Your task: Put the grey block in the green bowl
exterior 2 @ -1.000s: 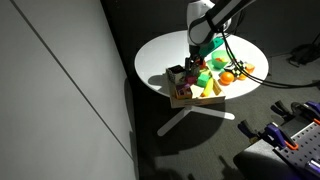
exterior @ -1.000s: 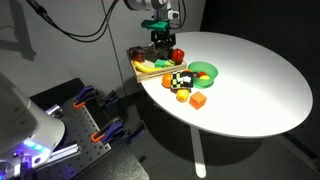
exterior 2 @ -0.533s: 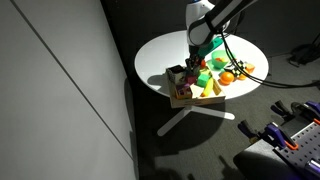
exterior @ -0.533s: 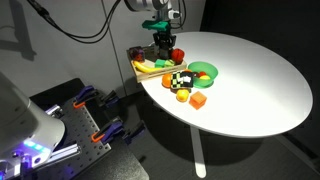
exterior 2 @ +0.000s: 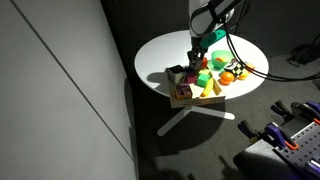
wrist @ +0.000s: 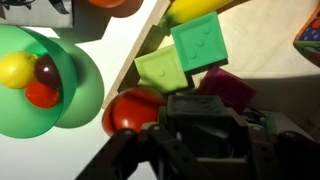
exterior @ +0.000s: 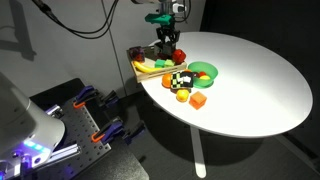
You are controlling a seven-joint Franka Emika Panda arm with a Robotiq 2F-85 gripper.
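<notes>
In the wrist view a small grey block (wrist: 205, 108), dark in shadow, sits between my fingers, and my gripper (wrist: 205, 128) is shut on it. It hangs above the tray's green blocks (wrist: 185, 55) and a red tomato-like toy (wrist: 130, 112). The green bowl (wrist: 82, 92) lies to the left in that view, with a yellow fruit (wrist: 18, 70) and a red piece in it. In both exterior views the gripper (exterior: 166, 44) (exterior 2: 197, 48) hovers over the tray, beside the green bowl (exterior: 205, 71). The block itself is too small to make out there.
A light wooden tray (exterior: 146, 68) (exterior 2: 188, 100) full of toys stands at the edge of the round white table (exterior: 250, 75). A checkered piece (exterior: 177, 80), an orange cube (exterior: 199, 100) and a small fruit toy (exterior: 183, 95) lie in front of the bowl.
The jaws have closed from wide open onto the grey block. The gripper has risen a little above the tray with it.
</notes>
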